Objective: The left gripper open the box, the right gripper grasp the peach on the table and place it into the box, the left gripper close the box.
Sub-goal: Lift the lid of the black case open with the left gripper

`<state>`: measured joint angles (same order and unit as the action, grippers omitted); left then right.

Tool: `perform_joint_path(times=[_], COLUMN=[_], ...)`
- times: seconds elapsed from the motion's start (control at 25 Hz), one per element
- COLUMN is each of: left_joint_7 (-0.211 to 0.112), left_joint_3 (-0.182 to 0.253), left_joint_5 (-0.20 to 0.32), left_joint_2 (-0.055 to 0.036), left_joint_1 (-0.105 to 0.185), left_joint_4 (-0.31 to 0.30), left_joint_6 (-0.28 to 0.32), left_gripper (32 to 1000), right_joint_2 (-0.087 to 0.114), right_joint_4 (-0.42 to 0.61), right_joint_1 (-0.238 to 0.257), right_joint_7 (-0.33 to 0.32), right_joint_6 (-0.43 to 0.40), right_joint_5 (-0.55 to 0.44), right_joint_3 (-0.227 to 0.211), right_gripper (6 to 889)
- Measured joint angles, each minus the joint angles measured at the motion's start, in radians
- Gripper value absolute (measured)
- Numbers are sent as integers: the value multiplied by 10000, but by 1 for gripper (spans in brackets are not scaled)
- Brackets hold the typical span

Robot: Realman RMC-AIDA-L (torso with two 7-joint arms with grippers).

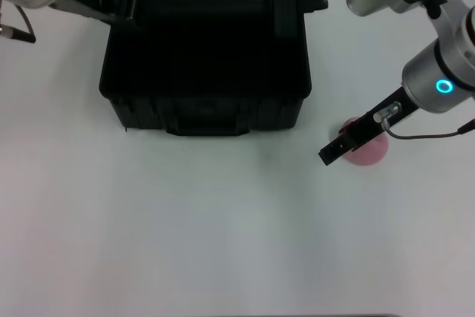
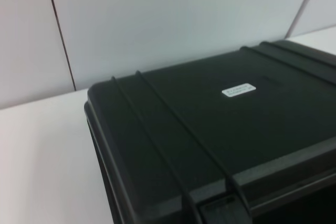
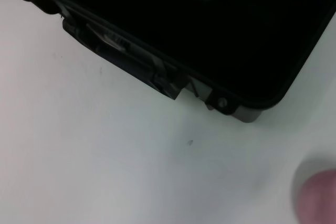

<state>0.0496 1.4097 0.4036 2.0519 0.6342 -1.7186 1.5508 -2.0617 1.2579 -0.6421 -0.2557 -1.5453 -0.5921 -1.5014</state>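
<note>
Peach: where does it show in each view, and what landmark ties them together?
Head view: small round pale-pink peach on the white table, right of the large black ribbed plastic box, partly behind the right hand.
Left wrist view: not in it.
Right wrist view: pink blur at the corner.
Shared landmark: the box.

The only marking is a small white label point(image 2: 239, 89) on the lid of the box point(image 2: 210, 129), lying near the lid's middle. It carries two short lines of dark print, too small and blurred to read. Nothing else bears text, numbers or signs.
</note>
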Motion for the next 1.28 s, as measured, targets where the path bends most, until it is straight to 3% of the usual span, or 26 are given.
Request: perform_joint_path(times=[0.44,1.28], left_joint_7=[-102,-159], left_joint_3=[-140,-388], left_joint_5=[16,43], left_joint_2=[13,5], left_joint_1=[237,342], left_joint_4=[-5,-483], left_joint_6=[-26,367], left_gripper=[389,390], right_joint_2=[0,0], right_joint_4=[-139,-516], right_joint_1=[-64,-315], right_joint_7=[-4,-36], right_joint_6=[-45,7], right_joint_5=[0,179], right_joint_3=[-4,-19], right_gripper=[793,791])
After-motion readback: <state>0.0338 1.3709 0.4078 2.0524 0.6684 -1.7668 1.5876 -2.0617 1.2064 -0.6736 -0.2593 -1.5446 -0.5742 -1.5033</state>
